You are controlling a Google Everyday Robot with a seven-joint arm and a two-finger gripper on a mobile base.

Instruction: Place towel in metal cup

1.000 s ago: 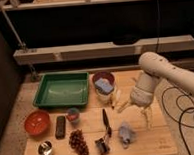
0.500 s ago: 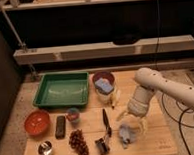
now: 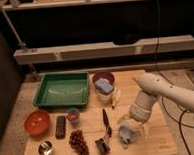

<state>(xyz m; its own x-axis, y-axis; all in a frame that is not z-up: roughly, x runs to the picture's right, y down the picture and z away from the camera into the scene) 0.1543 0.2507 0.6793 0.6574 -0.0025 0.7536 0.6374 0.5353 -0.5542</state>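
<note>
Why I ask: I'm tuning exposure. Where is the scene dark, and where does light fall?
Camera view: light falls on the wooden table; the shelving behind is mostly dark. The gripper hangs low over the towel near the front right. The metal cup, front left, glints faintly.

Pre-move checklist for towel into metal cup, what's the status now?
1. Pincer over towel: ok, it hangs just above the towel at the table's front right.
2. Hold on towel: cannot tell.
3. Metal cup upright, mouth free: ok, it stands at the front left.
4. Low straight path to cup: not ok, knife and grapes lie between; a lift is likely needed.
</note>
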